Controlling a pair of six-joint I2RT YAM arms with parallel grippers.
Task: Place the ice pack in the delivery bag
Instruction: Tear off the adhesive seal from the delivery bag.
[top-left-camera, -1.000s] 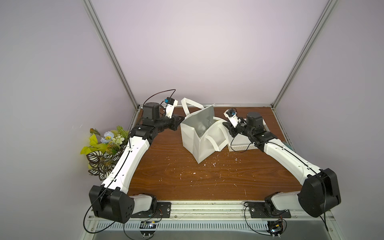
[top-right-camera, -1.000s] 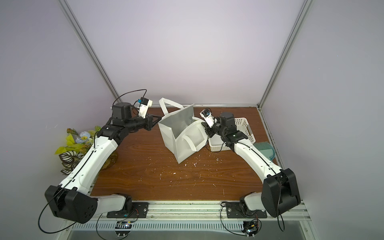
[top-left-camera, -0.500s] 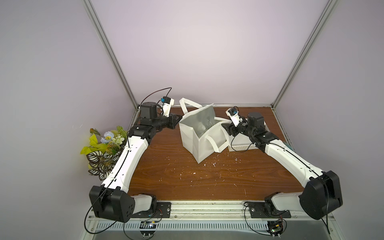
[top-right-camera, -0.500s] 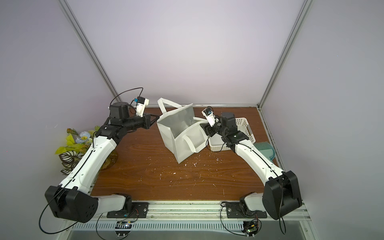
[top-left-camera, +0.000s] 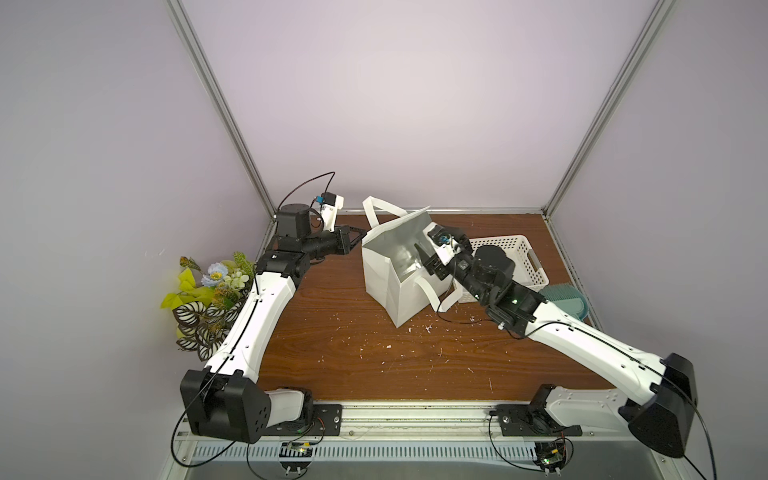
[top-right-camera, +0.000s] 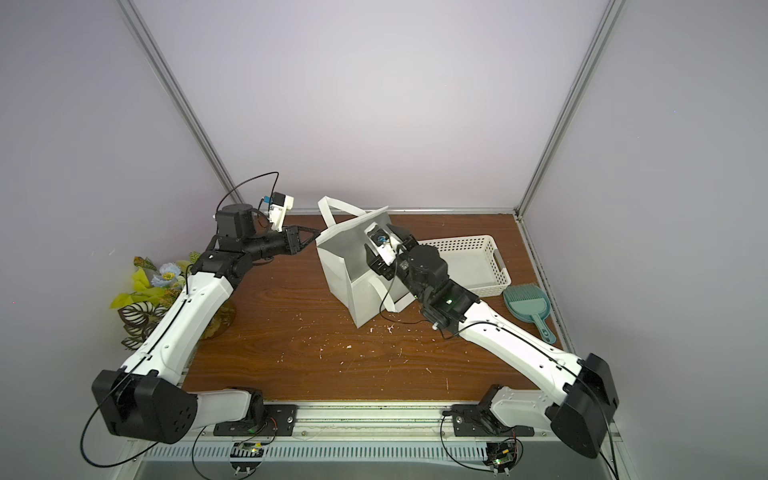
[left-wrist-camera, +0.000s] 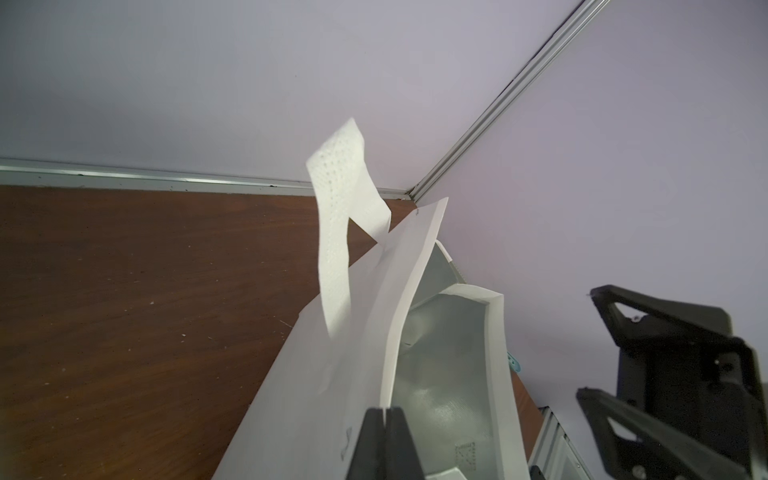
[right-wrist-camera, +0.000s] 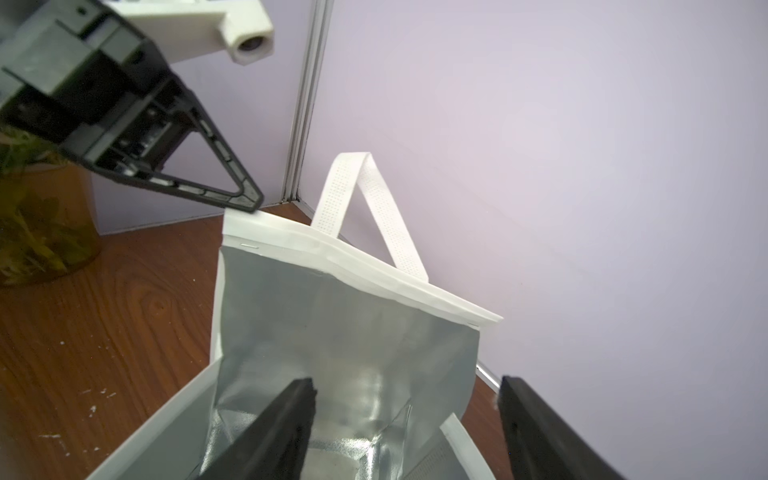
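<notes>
My right end effector (right-wrist-camera: 407, 386) has just sprung apart (it was pinched nearly together a second ago). It now hangs with both fingers spread over the open mouth of the delivery bag (top-left-camera: 388, 274). My left end effector (left-wrist-camera: 385, 424) is together, clamped on the bag's rim at one corner and holding the mouth open. The ice pack I cannot pick out in any view: nothing sits between my right fingers, and the bag's foil floor is mostly hidden. I judge it has dropped inside, so the placing is likely done. What remains is letting go and backing out.
</notes>
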